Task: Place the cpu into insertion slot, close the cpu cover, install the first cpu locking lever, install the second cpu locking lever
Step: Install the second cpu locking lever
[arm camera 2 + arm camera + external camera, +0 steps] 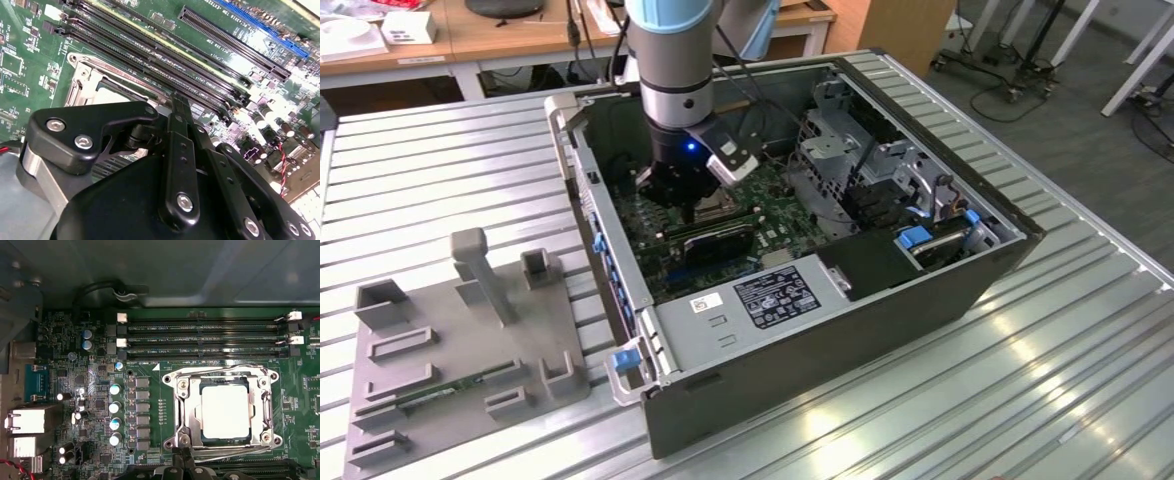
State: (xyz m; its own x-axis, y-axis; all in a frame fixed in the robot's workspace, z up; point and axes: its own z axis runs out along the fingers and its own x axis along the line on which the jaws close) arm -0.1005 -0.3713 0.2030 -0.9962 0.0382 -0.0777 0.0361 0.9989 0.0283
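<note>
1. From my remote seat: arm is down inside the open PC case (947, 290), gripper (678, 190) low over the green board (75, 390), just beside the socket.
2. Chip (225, 412) sits in the socket (197, 412), pale square top showing, edges look parallel to the socket rim. Socket lies near the board edge next to the long memory slots (200, 340).
3. Cover (222, 377) looks folded down round the chip, window framing it. Can't confirm it's fully flat.
4. Levers: thin wire bars run along the cover's sides in the first wrist view; I can't tell if they're hooked under their tabs.
5. Jaws: fingers look drawn together, nothing seen between them, in the second wrist view.
6. Risks, my judgement:
   - fingertip slips off a thin lever, strikes the capacitors (115, 415) beside the socket.
   - lever forced w/ cover not seated: bent frame or pin damage.
   - chip slightly off-seat would be crushed under clamp load.
   - gripper body close to memory slots; sideways drift could clip a latch.
</note>
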